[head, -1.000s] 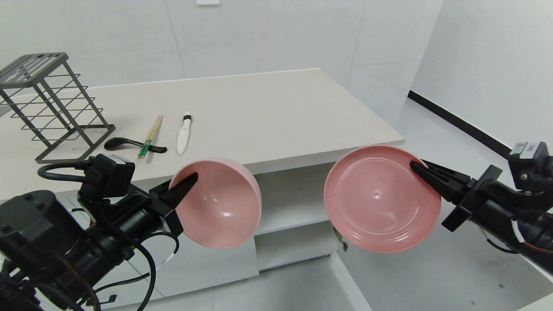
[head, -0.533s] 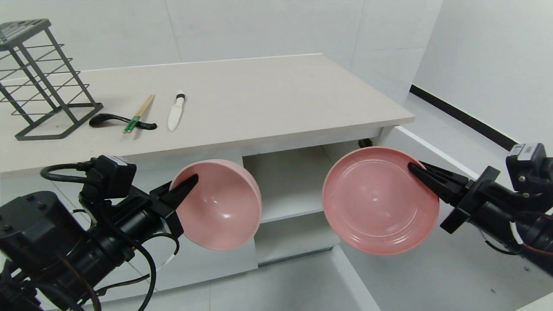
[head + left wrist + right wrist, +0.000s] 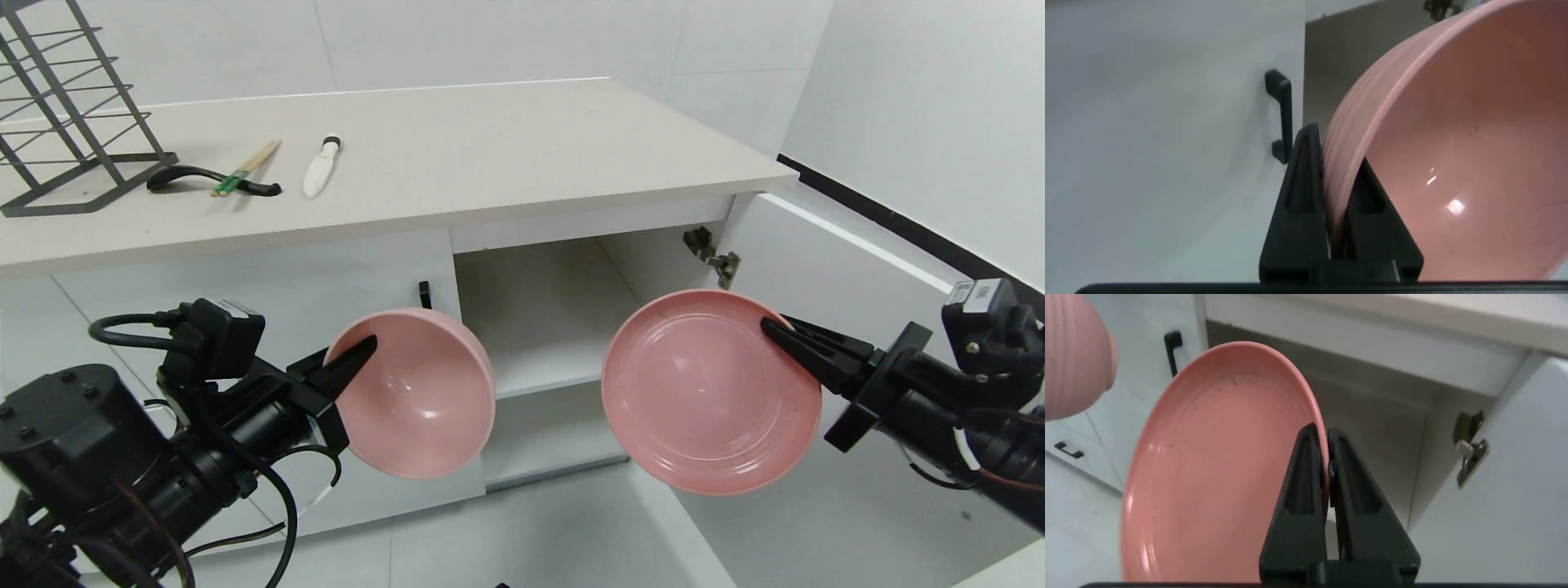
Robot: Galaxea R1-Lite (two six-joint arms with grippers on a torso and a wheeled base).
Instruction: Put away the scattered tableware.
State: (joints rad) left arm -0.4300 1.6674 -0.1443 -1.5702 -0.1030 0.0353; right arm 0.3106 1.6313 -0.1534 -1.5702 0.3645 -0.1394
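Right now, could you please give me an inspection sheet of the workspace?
Surface: beige countertop, above an open cabinet.
Job's things: pink bowl and pink plate held on edge before the cabinet; black spoon, chopsticks and white knife lie on the countertop.
Clutter: nothing seen.
Grippers: left gripper shut on the bowl's rim; right gripper shut on the plate's rim.
Cables: black cable loops behind the left gripper.
Surroundings: wire rack on the countertop's left; cabinet door swung open at the right; white tiled wall.
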